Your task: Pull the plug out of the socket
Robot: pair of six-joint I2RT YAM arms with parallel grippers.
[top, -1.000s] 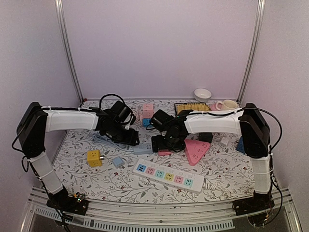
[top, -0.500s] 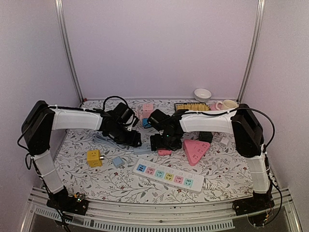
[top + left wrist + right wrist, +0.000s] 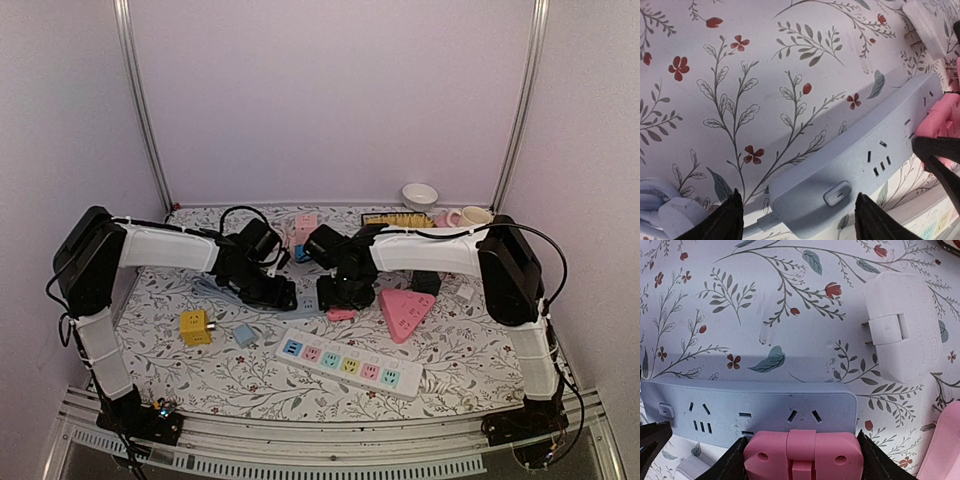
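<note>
The socket is a pale blue power strip (image 3: 755, 407) lying flat on the flowered table (image 3: 305, 302). A pink plug (image 3: 802, 455) sits in its end outlets and also shows in the overhead view (image 3: 341, 314). My right gripper (image 3: 800, 440) is shut on the pink plug, one black finger pressed against each side. My left gripper (image 3: 799, 220) is open over the strip's switch end (image 3: 840, 192), its fingers (image 3: 732, 217) standing either side of it with a gap on the left. The pink plug (image 3: 940, 122) appears at the far right of the left wrist view.
A white adapter (image 3: 902, 332) lies just beyond the strip. Nearer the front are a white strip with coloured outlets (image 3: 350, 365), a yellow cube (image 3: 195, 326), a small blue adapter (image 3: 244, 333) and a pink triangular piece (image 3: 405, 310). A bowl (image 3: 420, 194) and cups (image 3: 470, 216) stand at the back.
Both grippers have stayed near the middle over the blue strip. The right jaws have narrowed onto the pink plug. The left jaws have widened.
</note>
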